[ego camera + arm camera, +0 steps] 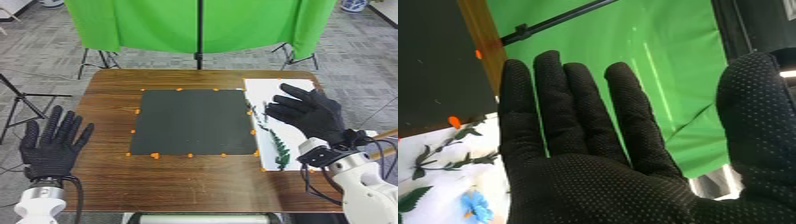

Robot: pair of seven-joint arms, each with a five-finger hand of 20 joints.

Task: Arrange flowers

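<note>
The desk (195, 187) has a brown wooden top. A dark, flat mat (191, 122) occupies its middle, with small orange marks (155, 156) set around the perimeter. A white sheet (266, 89) lies at the right side of the desk, beside the mat, its length running from the far side toward the near side. Orange marks also appear along the sheet's edges.

The task's flower material is located on the white sheet. In the head view, a green leafy stem (281, 150) lies flat, lengthwise along the sheet, near the right hand (313, 112). In the right wrist view, a blue flower (476, 206) lies on the sheet, together with a thin leafy sprig (458, 164) and part of a broader green leaf (410, 199).

The right hand is positioned above the sheet. Its fingers are extended, with narrow gaps between them; the thumb is set well apart. The hand is unloaded.

The left hand (51, 157) is at the left edge of the desk, well apart from the mat. Its fingers are straight and spread, directed toward the far side, and it holds nothing.

Beyond the desk hangs a green cloth (142, 25), with a black upright pole (200, 32) in front.
</note>
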